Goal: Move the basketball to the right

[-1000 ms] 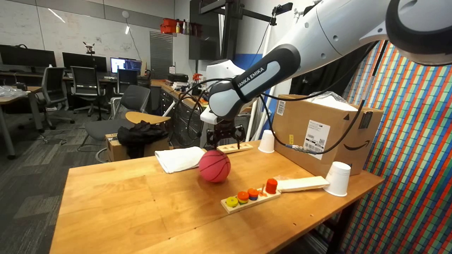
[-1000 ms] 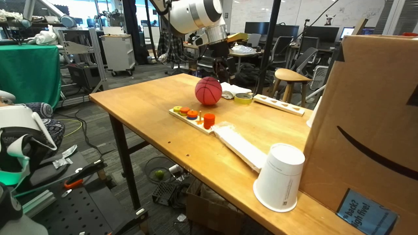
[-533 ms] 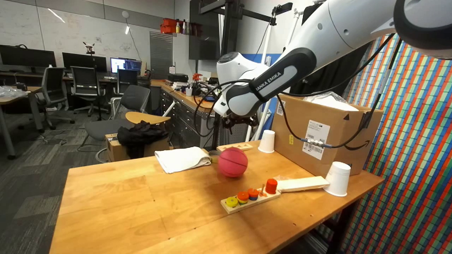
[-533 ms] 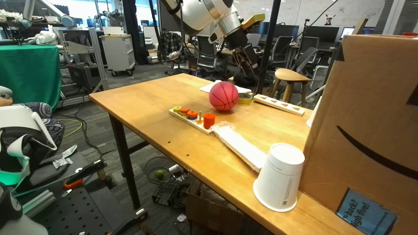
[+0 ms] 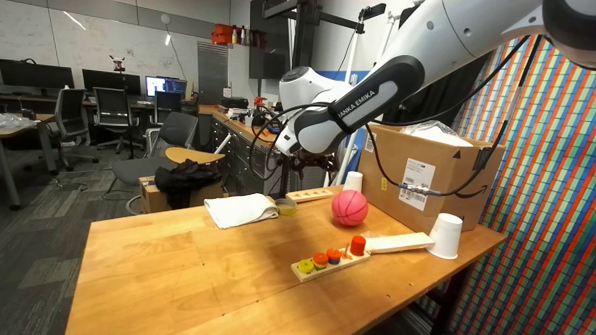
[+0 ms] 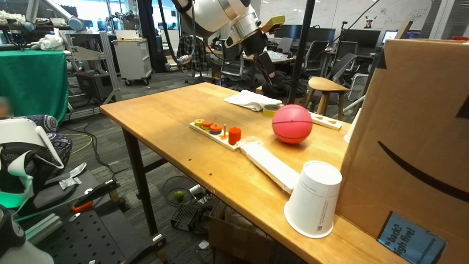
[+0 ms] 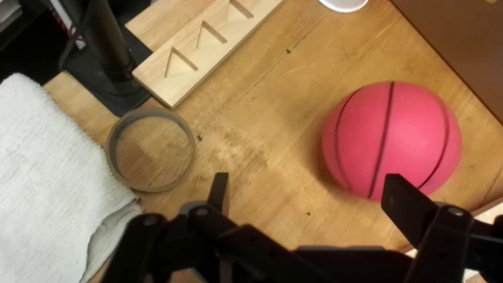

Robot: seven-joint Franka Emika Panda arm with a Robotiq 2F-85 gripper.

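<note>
Two cups (image 5: 445,236) and a box (image 5: 440,167) stand near the basketball (image 5: 349,208).

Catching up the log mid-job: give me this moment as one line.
gripper: open, holding nothing, above table | basketball: on table, apart from cardboard box | position: right of tape roll in every view

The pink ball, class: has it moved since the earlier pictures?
Yes. In both exterior views, the ball has moved right, away from the white towel and closer to the big box.

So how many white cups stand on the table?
2: in an exterior view, a far cup partly behind the basketball and a near cup beside the cardboard box. Nested or hidden ones possible.
</note>
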